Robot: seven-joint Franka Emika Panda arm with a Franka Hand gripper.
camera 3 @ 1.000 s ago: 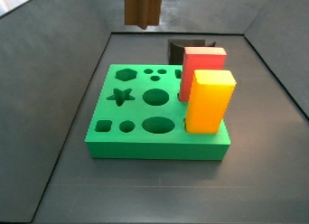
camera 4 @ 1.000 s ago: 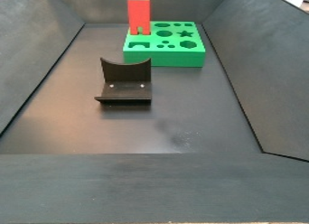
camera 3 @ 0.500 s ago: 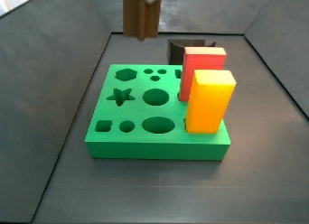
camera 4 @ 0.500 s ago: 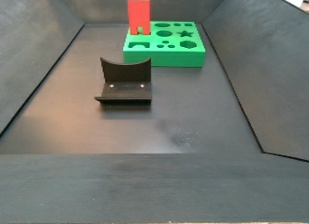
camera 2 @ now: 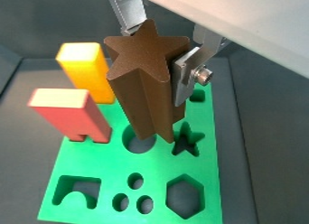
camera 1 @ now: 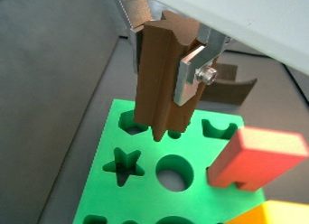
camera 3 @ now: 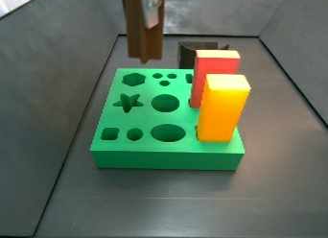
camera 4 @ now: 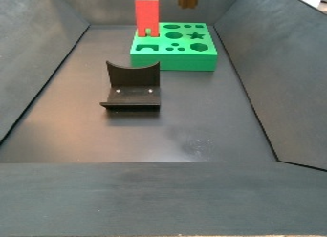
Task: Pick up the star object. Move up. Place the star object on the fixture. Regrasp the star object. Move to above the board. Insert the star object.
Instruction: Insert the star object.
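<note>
The star object (camera 2: 145, 74) is a dark-brown peg with a star-shaped end, held upright between the silver fingers (camera 2: 187, 72) of my gripper (camera 2: 151, 47), which is shut on it. It also shows in a wrist view (camera 1: 163, 83). In a side view the peg (camera 3: 144, 31) hangs above the far edge of the green board (camera 3: 141, 151), beyond the star hole (camera 3: 128, 102). In a side view the peg (camera 4: 188, 0) is cut off by the frame edge above the board (camera 4: 192, 57). The black fixture (camera 4: 130, 86) stands empty on the floor, apart from the board.
A red block (camera 3: 218, 64) and a yellow-orange block (camera 3: 223, 107) stand upright in the board beside the peg. The board has round, hexagon and square holes. Dark sloping walls enclose the floor. The fixture (camera 3: 197, 50) sits behind the red block.
The gripper has come down with the star object, from near the top of the frame to just above the board's far edge.
</note>
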